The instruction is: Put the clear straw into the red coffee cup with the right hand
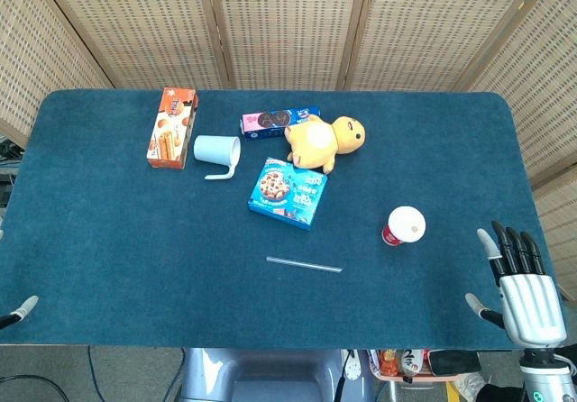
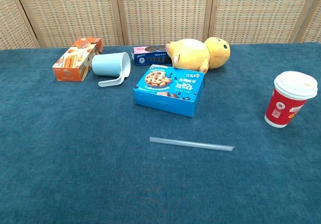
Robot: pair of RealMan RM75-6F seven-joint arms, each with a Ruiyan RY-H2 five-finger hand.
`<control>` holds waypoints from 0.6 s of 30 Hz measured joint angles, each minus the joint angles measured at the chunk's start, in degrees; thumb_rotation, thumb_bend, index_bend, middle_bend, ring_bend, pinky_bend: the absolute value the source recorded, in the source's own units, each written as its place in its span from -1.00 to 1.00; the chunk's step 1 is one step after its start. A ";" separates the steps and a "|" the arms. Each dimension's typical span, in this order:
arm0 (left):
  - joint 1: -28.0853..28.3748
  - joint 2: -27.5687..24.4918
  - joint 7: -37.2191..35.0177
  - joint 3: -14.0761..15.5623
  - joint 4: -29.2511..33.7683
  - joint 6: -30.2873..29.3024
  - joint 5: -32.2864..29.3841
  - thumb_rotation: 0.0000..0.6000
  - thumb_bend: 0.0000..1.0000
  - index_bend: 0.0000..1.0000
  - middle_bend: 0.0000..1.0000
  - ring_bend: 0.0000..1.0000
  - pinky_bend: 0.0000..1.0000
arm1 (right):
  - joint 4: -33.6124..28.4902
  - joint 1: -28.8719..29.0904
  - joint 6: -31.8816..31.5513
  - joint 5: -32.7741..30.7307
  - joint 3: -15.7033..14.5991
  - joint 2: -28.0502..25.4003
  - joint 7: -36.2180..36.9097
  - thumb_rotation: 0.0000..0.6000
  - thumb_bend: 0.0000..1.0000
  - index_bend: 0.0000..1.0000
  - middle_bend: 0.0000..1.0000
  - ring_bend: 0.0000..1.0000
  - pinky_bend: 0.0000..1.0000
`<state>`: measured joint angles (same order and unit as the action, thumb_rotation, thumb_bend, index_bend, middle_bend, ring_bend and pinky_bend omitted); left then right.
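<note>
Fingers of the right hand [image 1: 527, 296] lie straight and slightly apart, holding nothing, parked at the table's [image 1: 108, 258] near right corner, presumably waiting to start. Only a fingertip of the left hand [image 1: 20, 312] peeks in at the near left edge, so I cannot tell how its fingers sit. Left of the right hand, the red coffee cup [image 1: 404, 226] stands upright with its white lid on. Nearer and further left, the clear straw [image 1: 304, 264] lies flat on the cloth, untouched, well apart from both.
</note>
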<state>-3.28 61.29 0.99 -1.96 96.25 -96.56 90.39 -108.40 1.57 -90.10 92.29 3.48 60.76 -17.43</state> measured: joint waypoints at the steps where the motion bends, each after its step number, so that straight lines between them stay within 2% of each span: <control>1: 0.00 0.00 0.00 -0.01 0.00 0.01 -0.02 1.00 -0.77 -1.00 -1.00 -1.00 -1.00 | 0.00 0.01 0.03 0.01 -0.01 0.01 -0.05 1.00 -1.00 -0.88 -1.00 -1.00 -1.00; 11: -0.01 -0.23 -0.77 -0.46 0.04 0.23 -1.14 1.00 -0.77 -1.00 -1.00 -1.00 -1.00 | -0.05 0.86 1.74 -0.41 0.04 0.06 0.03 1.00 -1.00 -0.88 -1.00 -1.00 -1.00; 18: 0.20 -0.61 -1.46 -0.85 0.17 0.77 -1.92 1.00 -0.77 -1.00 -1.00 -1.00 -1.00 | -3.43 6.38 9.44 -0.94 1.99 -3.41 0.43 1.00 -1.00 -0.87 -1.00 -1.00 -1.00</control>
<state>-3.08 60.68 -0.48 -2.81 96.42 -95.78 88.47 -111.83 7.95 -80.66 91.35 5.47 57.36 -17.00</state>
